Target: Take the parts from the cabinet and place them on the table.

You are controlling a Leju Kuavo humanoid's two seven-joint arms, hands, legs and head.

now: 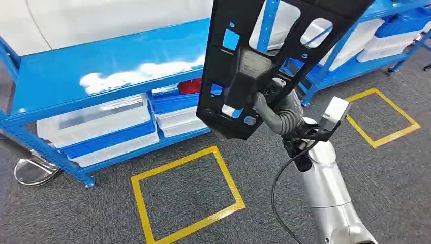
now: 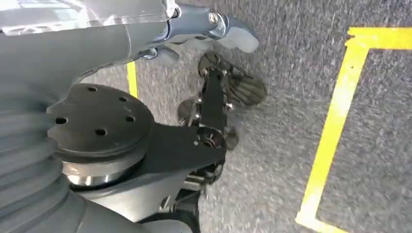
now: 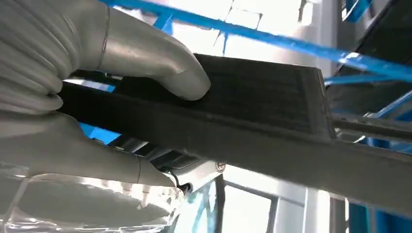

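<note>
Black panel (image 1: 254, 66) running off top edge of head view, so you are not seeing its upper end. Panel covering part of right hand (image 1: 274, 104); fingers behind it are staying hidden from you in head view. In right wrist view, panel (image 3: 252, 111) running out past picture's edge. Left hand (image 2: 214, 34) sitting partly cut by frame edge; you are not getting finger posture clearly. Contents of white bins (image 1: 96, 127) under blue shelf (image 1: 101, 71) too indistinct to tell.
</note>
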